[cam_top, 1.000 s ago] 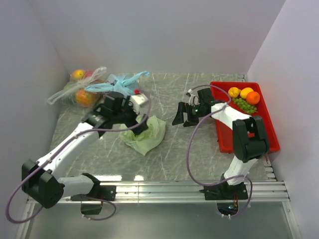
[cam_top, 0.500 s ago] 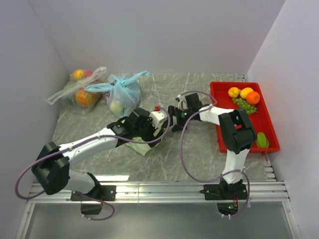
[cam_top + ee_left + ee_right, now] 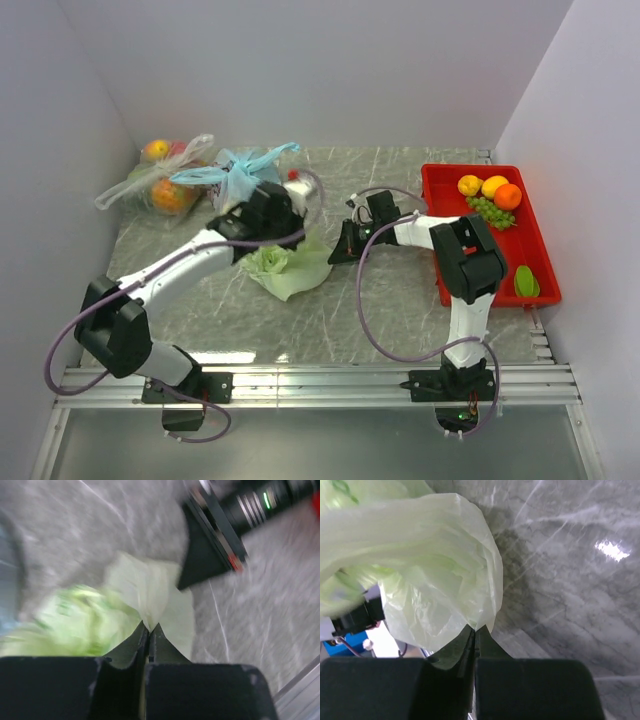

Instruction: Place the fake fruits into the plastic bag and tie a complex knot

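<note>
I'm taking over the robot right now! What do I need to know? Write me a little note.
Left gripper: shut, pinching an edge of the plastic bag.
Right gripper: shut on another edge of the bag.
Bag: crumpled on the table between the two arms, no fruit in it.
Fake fruits: two yellow-orange fruits, the orange ball and the grape bunch sit at the far end of the red tray.
Done: both grippers grip the bag.
Left: open the bag, put every fruit in, tie the knot.
</note>
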You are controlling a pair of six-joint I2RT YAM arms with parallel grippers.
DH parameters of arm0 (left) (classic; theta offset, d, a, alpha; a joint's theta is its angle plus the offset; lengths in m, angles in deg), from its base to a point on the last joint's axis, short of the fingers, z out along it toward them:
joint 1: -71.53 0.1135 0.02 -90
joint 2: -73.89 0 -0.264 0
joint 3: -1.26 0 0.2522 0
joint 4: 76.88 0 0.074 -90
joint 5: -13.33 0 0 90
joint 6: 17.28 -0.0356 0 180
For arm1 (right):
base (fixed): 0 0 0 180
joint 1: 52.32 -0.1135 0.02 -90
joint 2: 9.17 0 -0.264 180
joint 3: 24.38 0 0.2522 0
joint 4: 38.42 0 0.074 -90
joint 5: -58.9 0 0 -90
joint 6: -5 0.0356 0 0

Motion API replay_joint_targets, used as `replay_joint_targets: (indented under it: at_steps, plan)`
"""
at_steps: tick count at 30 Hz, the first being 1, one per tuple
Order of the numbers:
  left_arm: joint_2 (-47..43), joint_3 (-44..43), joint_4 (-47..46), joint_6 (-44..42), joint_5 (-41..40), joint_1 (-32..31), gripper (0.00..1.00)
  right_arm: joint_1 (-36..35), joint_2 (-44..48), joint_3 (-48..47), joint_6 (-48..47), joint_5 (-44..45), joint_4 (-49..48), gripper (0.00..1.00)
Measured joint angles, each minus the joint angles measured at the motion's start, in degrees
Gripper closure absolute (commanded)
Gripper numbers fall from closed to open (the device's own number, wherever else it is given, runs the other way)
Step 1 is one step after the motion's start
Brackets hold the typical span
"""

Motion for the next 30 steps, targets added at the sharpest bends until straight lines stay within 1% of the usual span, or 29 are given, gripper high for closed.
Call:
replay_joint_targets:
  at_steps: [4,9,12,14,16,17,18,19,20,21,23,26,28,30]
  plan:
    - [-1.68,-4.79,1.31,5.22,6.64,11.21,1.0,0.79,2.4,0.66,-5.42,0.46,4.2,1.0]
    - [-2.86,-6.71,1.88,11.61,12.5,24.63,1.0,3.89,8.28,1.64,-14.53,1.95,10.93,1.0]
    - [-1.46,-6.16,3.21,14.47,16.37,28.92,1.0,6.27,11.76,1.62,-19.52,1.57,12.33,1.0]
    - [1.27,-6.21,3.78,15.39,19.58,31.21,1.0,7.76,13.22,1.38,-23.28,1.31,13.86,1.0]
    - [4.5,-6.58,4.13,15.63,22.93,32.57,0.8,8.5,13.4,0.48,-26.75,1.36,16.26,1.0]
    - [6.73,-7.23,4.37,15.56,24.87,33.35,0.68,8.81,13.25,-0.09,-28.83,1.81,18.12,1.0]
    - [8.35,-7.89,4.39,15.47,26.36,34.1,0.45,9.07,13.14,-0.35,-30.4,2.78,20.11,1.0]
    - [9.64,-8.48,4.02,14.95,27.74,35.17,0.35,9.42,13.03,-0.37,-31.47,3.48,21.57,1.0]
    - [10.05,-8.57,3.15,15.17,29.05,36.44,0.27,9.99,12.74,-0.39,-32.48,4.42,23.76,1.0]
    - [9.81,-8.57,2.93,14.71,29.94,37.4,0.14,10.38,12.37,-0.48,-33.03,5.07,25.24,1.0]
    - [7.78,-8.55,2.19,13.49,31.3,38.88,0.11,10.91,11.5,-1.11,-33.46,5.79,27.61,1.0]
    - [2.51,-8.24,2.29,10.6,32.72,38.56,0.09,10.97,11.1,-2.4,-33.42,6.29,29.2,1.0]
    - [-1.95,-7.39,2.6,8.09,32.15,36.74,0.08,10.97,11.1,-3.17,-33.0,6.21,29.4,1.0]
    - [-6.32,-5.68,2.49,5.05,29.22,31.93,0.06,10.97,11.1,-3.34,-32.5,5.95,29.35,1.0]
